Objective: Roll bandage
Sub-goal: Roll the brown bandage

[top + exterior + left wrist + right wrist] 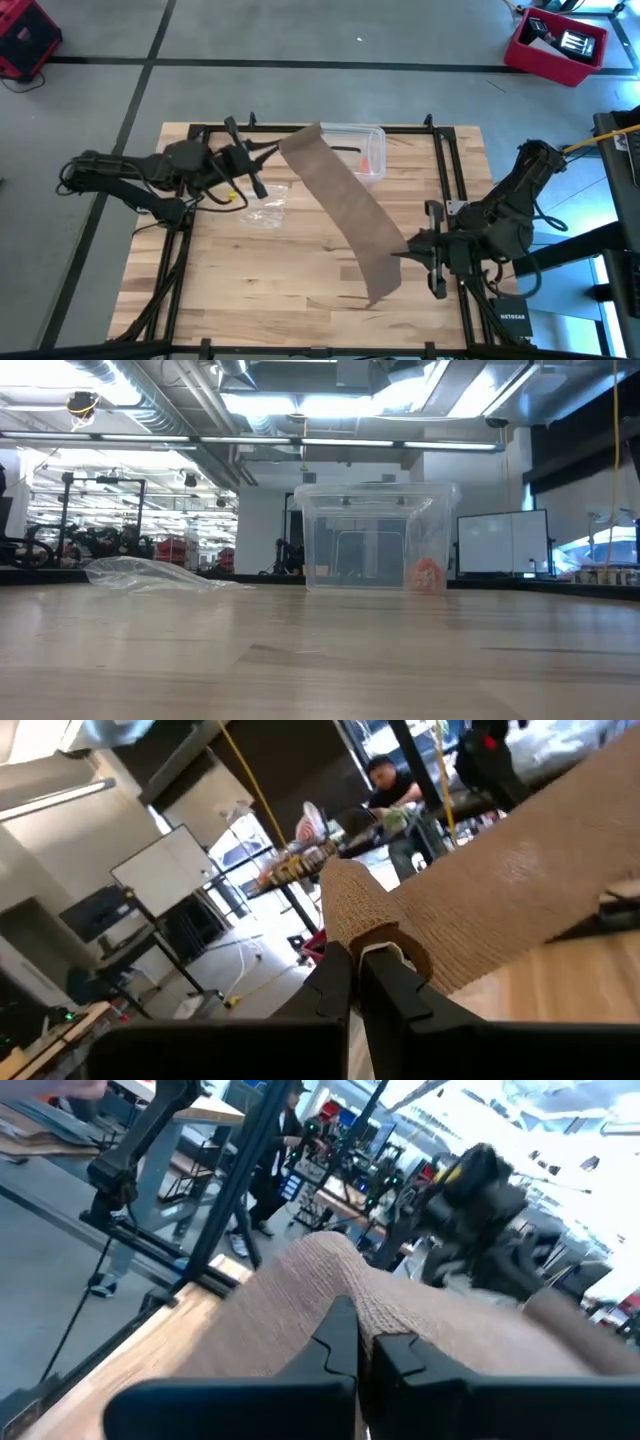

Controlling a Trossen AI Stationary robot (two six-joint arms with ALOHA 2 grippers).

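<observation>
The high view looks straight down from above, taking in the whole desk (250, 270), both arms and the floor around it. The low view sits at desk-top height, looking level across the boards to the clear plastic box (375, 538) and the room behind; that box (362, 150) also shows in the high view at the far edge. Each wrist view looks forward, very close, past its own gripper (358, 960) (362, 1338) onto the bandage (520, 890) (330, 1295), with the room beyond.
</observation>
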